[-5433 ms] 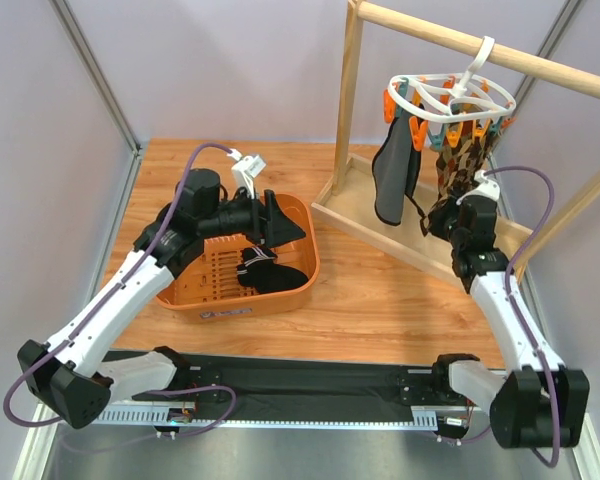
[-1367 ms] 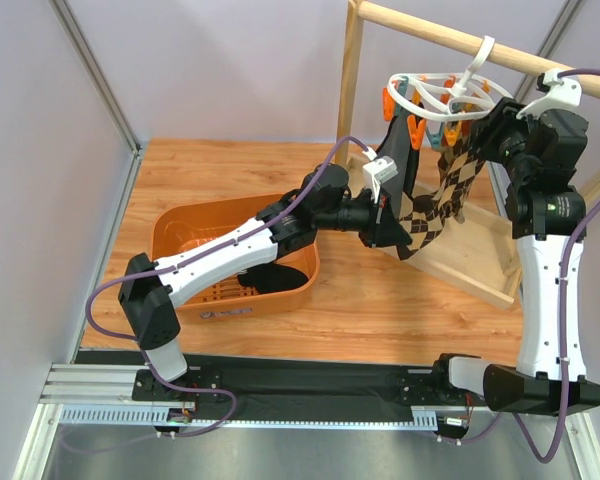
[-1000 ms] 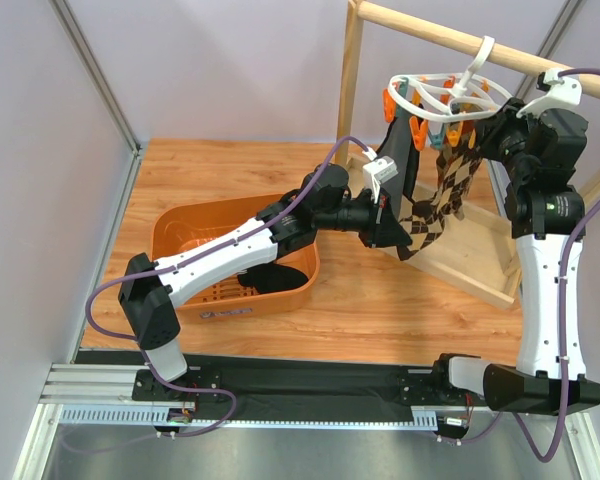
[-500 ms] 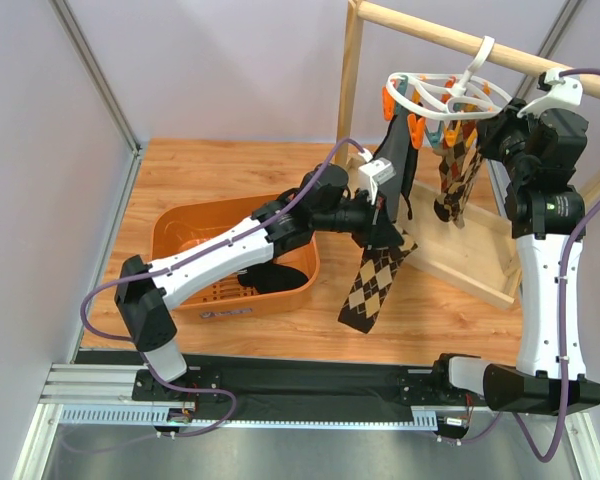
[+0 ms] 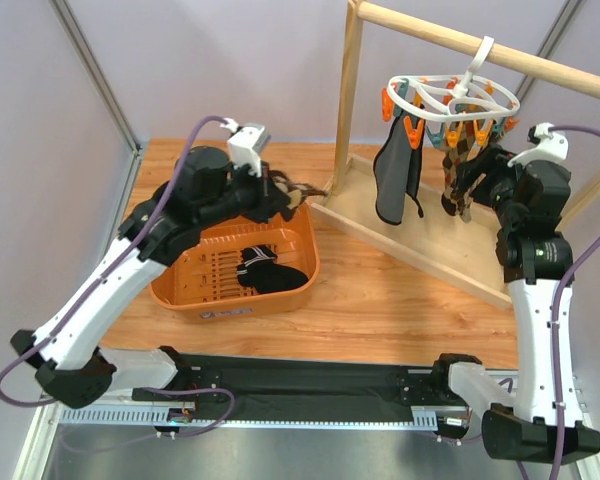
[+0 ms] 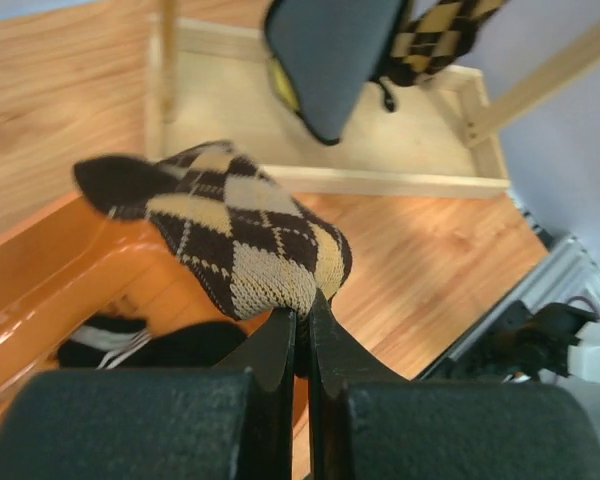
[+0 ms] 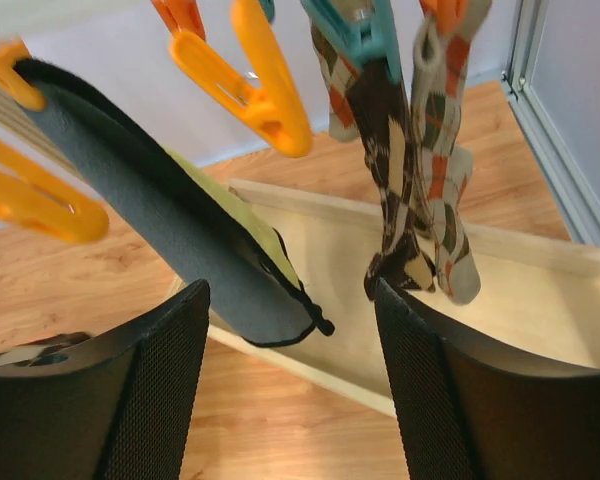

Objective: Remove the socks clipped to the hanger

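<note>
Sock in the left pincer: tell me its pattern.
The sock is brown-and-tan argyle, clearest in the left wrist view.

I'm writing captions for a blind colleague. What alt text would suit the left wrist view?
The left gripper, fingers shut, pinches a brown-and-tan argyle sock over the rim of the orange basket, where black socks lie. Beyond, a dark sock and a second argyle sock hang over the wooden frame's base.
</note>
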`<action>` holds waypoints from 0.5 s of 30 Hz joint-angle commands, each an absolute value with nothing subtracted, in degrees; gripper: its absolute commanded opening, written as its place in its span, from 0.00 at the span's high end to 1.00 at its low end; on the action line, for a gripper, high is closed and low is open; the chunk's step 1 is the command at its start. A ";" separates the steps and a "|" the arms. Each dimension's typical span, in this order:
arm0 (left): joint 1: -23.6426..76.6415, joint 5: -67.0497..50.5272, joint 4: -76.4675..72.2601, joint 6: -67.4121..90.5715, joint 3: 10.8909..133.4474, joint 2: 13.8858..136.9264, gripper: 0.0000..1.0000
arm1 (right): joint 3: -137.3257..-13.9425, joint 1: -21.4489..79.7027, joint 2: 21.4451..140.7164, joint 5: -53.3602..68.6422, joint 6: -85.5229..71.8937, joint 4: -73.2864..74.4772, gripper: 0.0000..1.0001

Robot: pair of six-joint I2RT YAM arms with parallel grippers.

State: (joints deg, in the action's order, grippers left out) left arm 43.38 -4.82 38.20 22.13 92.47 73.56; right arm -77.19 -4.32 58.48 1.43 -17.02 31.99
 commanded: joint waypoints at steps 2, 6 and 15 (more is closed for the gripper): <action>39.82 2.44 48.33 20.13 85.89 67.42 1.00 | -70.07 -4.39 54.14 -1.65 -19.42 29.10 0.31; 37.71 6.32 50.10 20.56 80.70 65.39 0.98 | -65.05 -4.39 53.17 -3.60 -20.30 26.99 0.30; 34.36 0.35 48.78 21.62 75.58 68.20 0.18 | -55.55 -4.39 55.90 -7.37 -16.61 18.38 0.27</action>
